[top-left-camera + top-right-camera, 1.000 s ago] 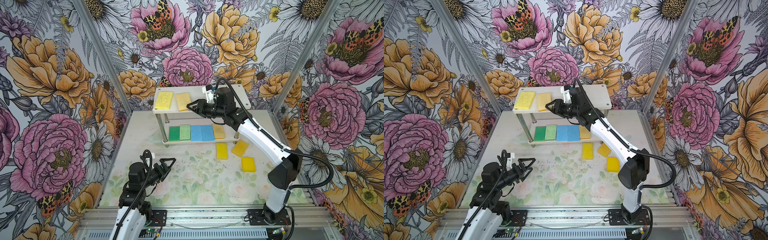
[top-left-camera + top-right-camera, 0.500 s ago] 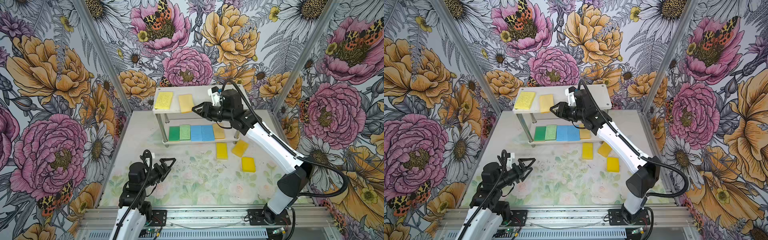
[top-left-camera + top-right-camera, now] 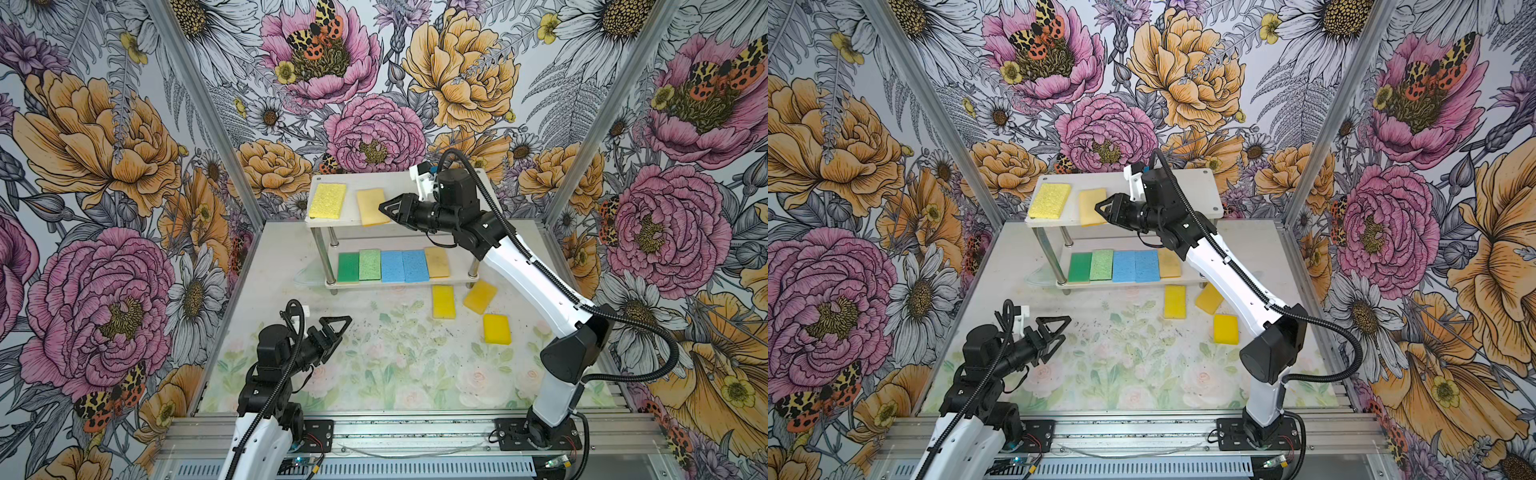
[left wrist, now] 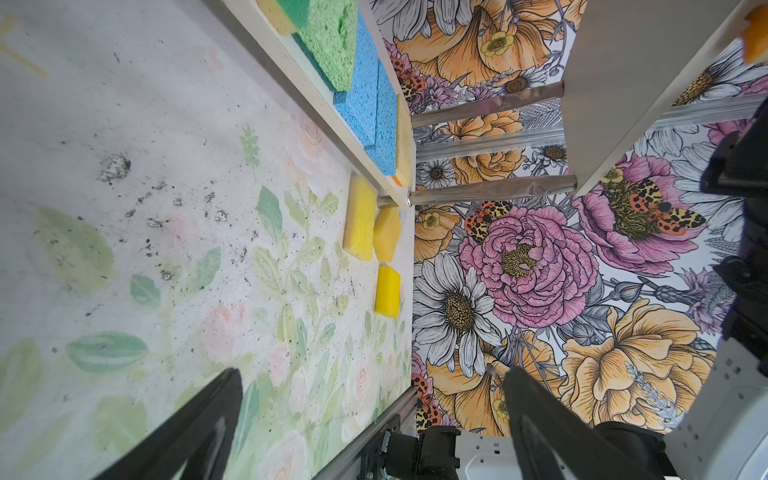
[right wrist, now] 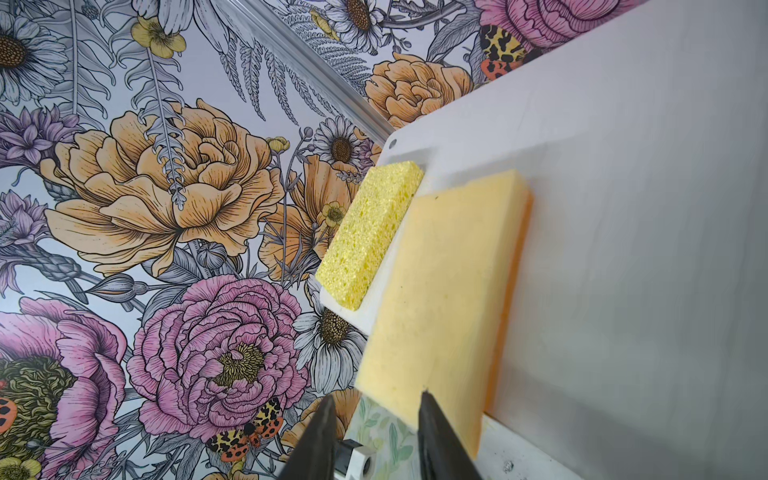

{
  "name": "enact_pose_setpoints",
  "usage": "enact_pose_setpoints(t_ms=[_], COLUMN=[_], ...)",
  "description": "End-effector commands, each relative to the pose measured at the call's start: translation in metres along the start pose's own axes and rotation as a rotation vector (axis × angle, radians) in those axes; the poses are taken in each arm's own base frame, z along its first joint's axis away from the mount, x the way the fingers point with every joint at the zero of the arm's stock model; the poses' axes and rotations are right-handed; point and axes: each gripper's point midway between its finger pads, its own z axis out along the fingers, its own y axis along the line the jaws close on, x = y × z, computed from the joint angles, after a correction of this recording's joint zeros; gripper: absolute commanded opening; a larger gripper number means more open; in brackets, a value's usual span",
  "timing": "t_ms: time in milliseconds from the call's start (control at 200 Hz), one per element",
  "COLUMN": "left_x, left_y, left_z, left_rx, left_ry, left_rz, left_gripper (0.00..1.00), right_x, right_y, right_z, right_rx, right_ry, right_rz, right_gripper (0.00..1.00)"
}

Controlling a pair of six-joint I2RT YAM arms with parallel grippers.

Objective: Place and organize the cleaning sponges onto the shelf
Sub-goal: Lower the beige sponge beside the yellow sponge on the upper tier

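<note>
Tan sponge (image 5: 449,299) lies flat on the shelf (image 3: 415,187) top tier, left of centre, near edge overhanging. Right end effector (image 5: 377,395) at that edge, jaws narrowly apart, empty. Left end effector (image 4: 374,376) wide apart. Sponge likely light and soft: pinch across thickness at the overhang.

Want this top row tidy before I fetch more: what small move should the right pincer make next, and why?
Probably nudge the tan sponge back onto the top board: it lies skewed, its front end overhanging the board's edge, and the right pincer sits narrowly open right at that end.
</note>
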Motion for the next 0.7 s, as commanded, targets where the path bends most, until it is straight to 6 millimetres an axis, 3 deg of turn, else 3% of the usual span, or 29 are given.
enact_pose_setpoints(t_ms=[0, 695], left_x=[0.002, 0.004], left_y=[-0.011, -0.012], left_z=[-0.001, -0.001], left_rx=[0.036, 0.041], left_ry=[0.016, 0.020], left_rz=[0.037, 0.041], left_gripper=[0.99, 0.99], right_x=[-0.011, -0.030], right_y=[0.004, 0.017], right_z=[0.003, 0.052], right_rx=[-0.010, -0.105], right_ry=[-0.016, -0.011], right_rz=[-0.022, 0.011], right_gripper=[0.34, 0.35])
